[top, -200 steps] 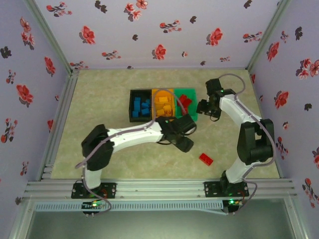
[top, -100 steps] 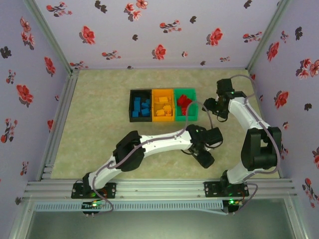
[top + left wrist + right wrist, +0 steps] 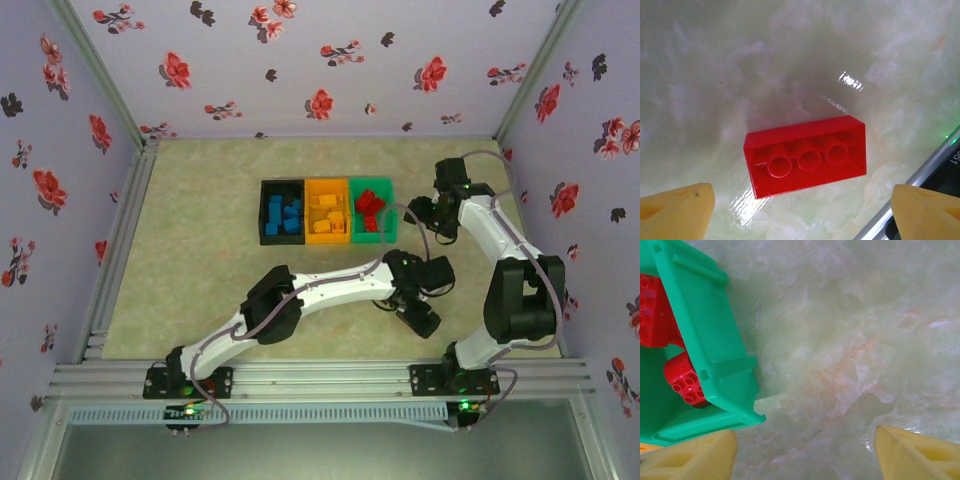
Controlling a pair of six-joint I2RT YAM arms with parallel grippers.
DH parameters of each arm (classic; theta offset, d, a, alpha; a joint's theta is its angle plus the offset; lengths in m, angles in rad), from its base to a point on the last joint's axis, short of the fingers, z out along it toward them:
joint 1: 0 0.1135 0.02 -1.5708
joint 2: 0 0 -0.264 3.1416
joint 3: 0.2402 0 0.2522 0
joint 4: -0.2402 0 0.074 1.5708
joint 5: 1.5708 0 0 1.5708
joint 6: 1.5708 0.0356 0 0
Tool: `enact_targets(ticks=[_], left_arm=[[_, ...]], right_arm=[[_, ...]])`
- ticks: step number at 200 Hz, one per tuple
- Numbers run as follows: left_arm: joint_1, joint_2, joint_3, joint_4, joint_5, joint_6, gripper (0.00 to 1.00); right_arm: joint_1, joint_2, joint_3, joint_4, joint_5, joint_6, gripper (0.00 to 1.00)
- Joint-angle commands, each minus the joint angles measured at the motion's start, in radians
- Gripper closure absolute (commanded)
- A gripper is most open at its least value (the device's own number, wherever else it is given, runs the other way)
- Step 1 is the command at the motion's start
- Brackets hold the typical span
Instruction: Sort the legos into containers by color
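At 5 o'clock from the containers, the left gripper hangs over a lone red lego lying hollow side up on the table, jaws spread wide and clear of it. At 3 o'clock of the green bin, the right gripper gapes wide, empty. Red legos sit in that bin; blue legos fill the black bin, yellow legos the orange bin.

A: Colours, left to right?
B: A black bin holds blue bricks, an orange bin yellow-orange bricks, and a green bin red bricks.
A: And the loose brick?
B: Glossy red. The table is pale green marble veined with cream, and the walls are lilac with red and black flowers.
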Motion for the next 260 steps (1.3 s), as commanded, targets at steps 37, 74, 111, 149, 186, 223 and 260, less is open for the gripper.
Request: enact_targets(ticks=[37,74,111,149,186,223,260], left_arm=[[-0.009,0.059,0.063,-0.013,0.018,-0.038,0.05],[-0.009,0.079,0.084,-0.019,0.022,-0.032,0.04],[-0.008,0.108,0.124,-0.035,0.020,-0.028,0.04],[-0.008,0.144,0.163,-0.057,-0.016,-0.022,0.05],[-0.008,0.157,0.170,-0.072,-0.056,-0.024,0.10],[-0.011,0.165,0.164,-0.075,-0.090,-0.023,0.19],[-0.014,0.161,0.158,-0.082,-0.115,-0.022,0.28]], right_arm=[[-0.006,-0.024,-0.011,-0.002,-0.009,-0.014,0.26],[-0.006,-0.020,-0.011,-0.002,-0.010,-0.013,0.26],[-0.006,-0.016,-0.011,-0.001,-0.011,-0.015,0.26],[-0.006,-0.012,-0.011,-0.001,-0.011,-0.016,0.26],[-0.006,-0.013,-0.011,0.000,-0.010,-0.016,0.26],[-0.006,-0.012,-0.011,0.002,-0.016,-0.016,0.27],[-0.005,-0.012,-0.006,0.002,-0.016,-0.017,0.28]])
